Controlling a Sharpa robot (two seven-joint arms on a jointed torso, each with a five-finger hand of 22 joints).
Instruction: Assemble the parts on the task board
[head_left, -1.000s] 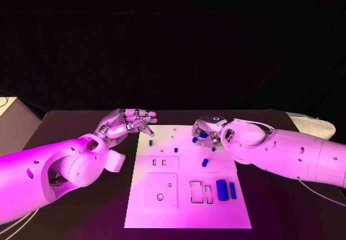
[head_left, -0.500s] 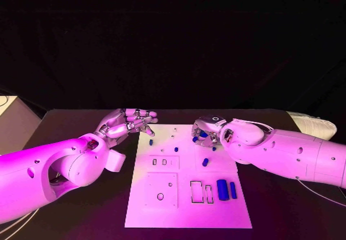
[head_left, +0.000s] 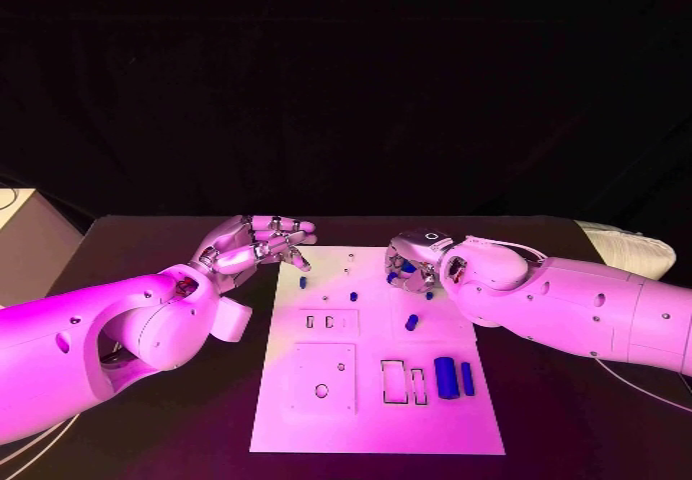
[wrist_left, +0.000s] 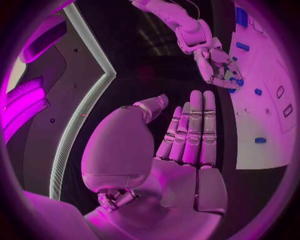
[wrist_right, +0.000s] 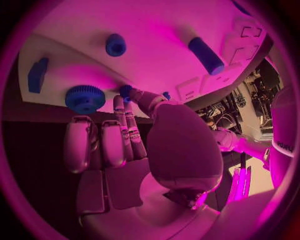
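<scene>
The white task board (head_left: 375, 410) lies in the middle of the table. My right hand (head_left: 414, 266) hovers over its far right part, thumb and fingertips pinching a small blue part (wrist_right: 125, 90). Just beside those fingertips a blue gear (wrist_right: 84, 98) sits on the board (wrist_right: 156, 30). My left hand (head_left: 261, 244) stays at the board's far left corner; its fingers (wrist_left: 190, 130) are straight and hold nothing. A large blue cylinder (head_left: 446, 378) and a thin blue bar (head_left: 466, 378) lie on the board's near right.
Small blue pieces (head_left: 411, 323) dot the board's middle and far part, with rectangular slots (head_left: 392, 384) on the near half. A blue peg (wrist_right: 115, 44) and a blue block (wrist_right: 37, 74) lie near my right hand. A pale object (head_left: 627, 250) rests at the table's right edge.
</scene>
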